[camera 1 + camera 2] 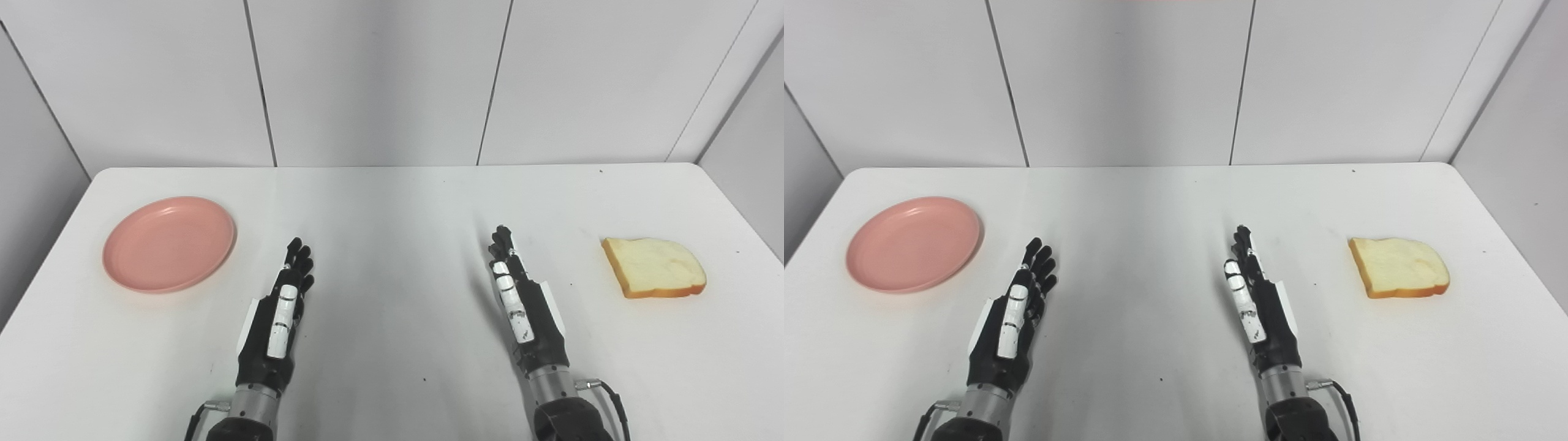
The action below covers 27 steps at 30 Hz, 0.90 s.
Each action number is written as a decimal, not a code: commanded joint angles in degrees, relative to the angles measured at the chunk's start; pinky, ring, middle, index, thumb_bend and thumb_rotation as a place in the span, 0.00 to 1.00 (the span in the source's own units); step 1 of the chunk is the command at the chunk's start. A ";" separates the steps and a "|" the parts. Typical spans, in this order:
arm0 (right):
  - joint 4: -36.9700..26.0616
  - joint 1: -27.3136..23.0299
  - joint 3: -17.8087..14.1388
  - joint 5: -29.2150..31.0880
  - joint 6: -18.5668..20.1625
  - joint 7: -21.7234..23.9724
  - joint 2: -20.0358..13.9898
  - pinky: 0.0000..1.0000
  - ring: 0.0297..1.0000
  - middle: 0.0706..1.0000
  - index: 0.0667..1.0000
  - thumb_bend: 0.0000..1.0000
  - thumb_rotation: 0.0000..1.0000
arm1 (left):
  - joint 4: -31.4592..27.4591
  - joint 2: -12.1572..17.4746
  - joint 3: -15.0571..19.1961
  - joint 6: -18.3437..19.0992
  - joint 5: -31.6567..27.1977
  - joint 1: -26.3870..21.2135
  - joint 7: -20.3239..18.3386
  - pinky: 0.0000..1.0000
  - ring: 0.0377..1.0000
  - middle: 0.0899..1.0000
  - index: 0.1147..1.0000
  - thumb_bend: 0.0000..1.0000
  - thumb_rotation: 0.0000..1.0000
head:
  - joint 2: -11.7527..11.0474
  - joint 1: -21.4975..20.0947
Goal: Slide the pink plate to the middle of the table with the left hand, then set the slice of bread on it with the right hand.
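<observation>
A round pink plate (169, 243) lies on the white table (392, 208) at its left side. A slice of bread (654, 267) with a brown crust lies flat at the right side. My left hand (283, 309) stands edge-up over the table, open, fingers straight, to the right of the plate and apart from it. My right hand (519, 303) mirrors it, open and holding nothing, some way left of the bread. Neither hand touches anything.
The table's back edge meets white wall panels (380, 79). Grey walls close in at both sides. Cables run from both wrists near the picture's bottom edge.
</observation>
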 commanded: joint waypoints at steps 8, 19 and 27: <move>1.11 0.28 -1.95 3.19 -4.23 0.80 -0.83 1.00 1.00 1.00 1.00 0.60 0.90 | 1.32 -1.25 -0.64 -3.57 -0.86 -0.28 -0.63 1.00 1.00 1.00 1.00 0.53 1.00 | -3.44 7.37; 5.99 0.43 -4.16 9.00 -7.83 4.71 -4.38 1.00 1.00 1.00 1.00 0.60 0.91 | 1.72 0.23 -0.54 -6.01 3.30 -5.64 0.72 1.00 1.00 1.00 1.00 0.68 1.00 | -10.58 21.83; 3.56 1.03 -4.28 12.75 -4.77 7.44 -6.06 1.00 1.00 1.00 1.00 0.53 0.92 | -3.82 2.29 4.03 -2.44 -0.43 -8.20 0.81 1.00 1.00 1.00 1.00 0.70 1.00 | -12.88 26.14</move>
